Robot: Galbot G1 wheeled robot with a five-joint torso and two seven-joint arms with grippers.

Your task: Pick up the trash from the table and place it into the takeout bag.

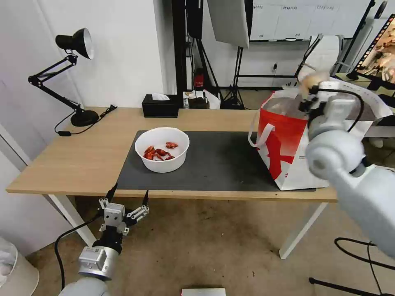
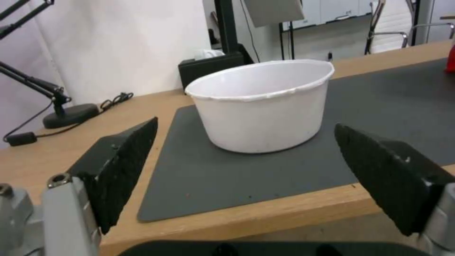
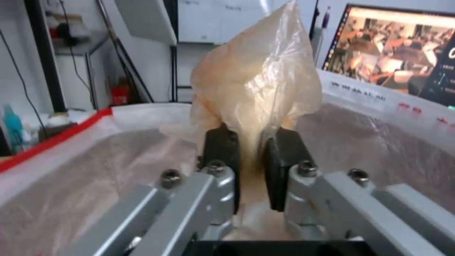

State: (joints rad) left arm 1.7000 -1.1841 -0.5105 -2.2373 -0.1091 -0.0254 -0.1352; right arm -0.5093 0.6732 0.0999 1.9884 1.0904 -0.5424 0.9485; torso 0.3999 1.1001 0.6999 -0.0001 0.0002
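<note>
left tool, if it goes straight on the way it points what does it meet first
Most likely the bowl. The open left tool hangs just off the table's near edge, aimed across the mat with the bowl centred between its fingers. Whether it clears the table edge is hard to judge.

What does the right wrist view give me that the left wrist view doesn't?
Right wrist view: the right gripper shut on a crumpled clear bag, held over the open takeout bag with its foil lining below.

Left wrist view: the open left gripper just off the table's near edge, facing the white bowl on the grey mat, with the black tissue box and lamp base behind.

Shared: none of the task's things; at most the room behind.
</note>
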